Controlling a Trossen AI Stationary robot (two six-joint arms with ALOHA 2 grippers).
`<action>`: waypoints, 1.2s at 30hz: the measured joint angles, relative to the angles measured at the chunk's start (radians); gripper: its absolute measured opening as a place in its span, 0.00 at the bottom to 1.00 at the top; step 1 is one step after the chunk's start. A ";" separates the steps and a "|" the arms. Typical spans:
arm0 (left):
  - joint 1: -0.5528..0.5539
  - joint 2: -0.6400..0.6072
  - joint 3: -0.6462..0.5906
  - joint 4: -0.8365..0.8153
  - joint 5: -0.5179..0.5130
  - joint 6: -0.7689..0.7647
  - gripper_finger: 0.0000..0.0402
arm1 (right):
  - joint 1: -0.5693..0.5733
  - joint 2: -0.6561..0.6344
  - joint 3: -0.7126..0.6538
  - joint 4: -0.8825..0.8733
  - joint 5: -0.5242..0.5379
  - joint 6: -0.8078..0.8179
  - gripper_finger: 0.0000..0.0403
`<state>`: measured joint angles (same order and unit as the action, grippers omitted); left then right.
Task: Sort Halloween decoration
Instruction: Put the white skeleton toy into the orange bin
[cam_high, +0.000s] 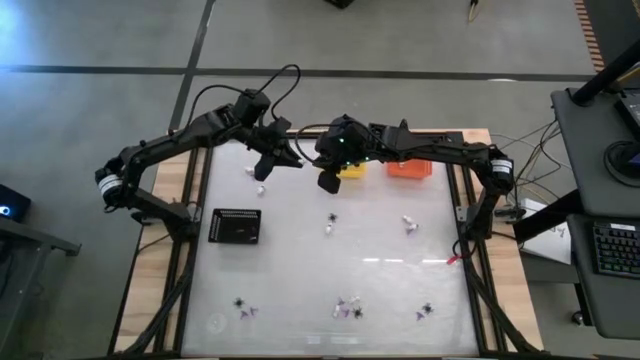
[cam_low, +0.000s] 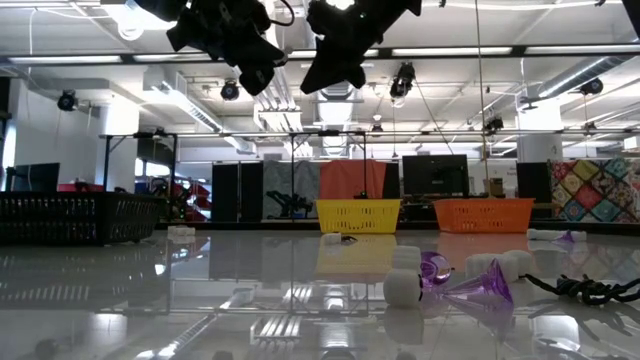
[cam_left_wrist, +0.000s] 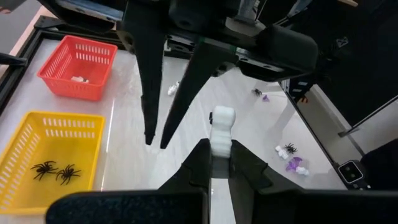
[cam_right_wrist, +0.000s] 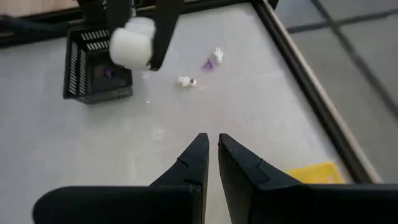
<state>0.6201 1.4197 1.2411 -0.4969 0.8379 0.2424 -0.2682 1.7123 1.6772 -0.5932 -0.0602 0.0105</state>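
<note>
Bright, even light from ceiling strip lamps (cam_low: 470, 50). Glossy worktop (cam_high: 300, 255) throws a thin glare streak near its right edge and mirrors the baskets in the low view. Shadows soft, short. Low view: nearest trinkets (cam_low: 470, 285) out of focus. Wrist views: fingers (cam_right_wrist: 196, 165) slightly soft, a held white piece (cam_right_wrist: 132, 42) blurred.

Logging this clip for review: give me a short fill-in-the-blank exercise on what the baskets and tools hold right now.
1. The left tool is shut on a lumpy ____ trinket.
2. The yellow mesh basket holds two black ____.
3. The black mesh basket holds a small ____ trinket.
4. The right tool holds ____.

Missing words: white; spiders; purple; nothing
</note>
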 joint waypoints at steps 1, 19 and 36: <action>0.000 0.000 0.000 0.000 0.000 0.000 0.01 | -0.003 0.000 0.000 -0.008 -0.006 0.024 0.07; 0.000 0.000 0.000 0.000 0.000 0.000 0.01 | -0.055 0.000 0.000 -0.019 -0.093 -0.007 0.35; 0.000 0.000 0.000 0.001 0.000 0.000 0.01 | -0.154 0.000 0.003 0.079 -0.279 0.022 0.33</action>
<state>0.6201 1.4197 1.2411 -0.4961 0.8379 0.2420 -0.4221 1.7123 1.6802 -0.5143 -0.3388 0.0329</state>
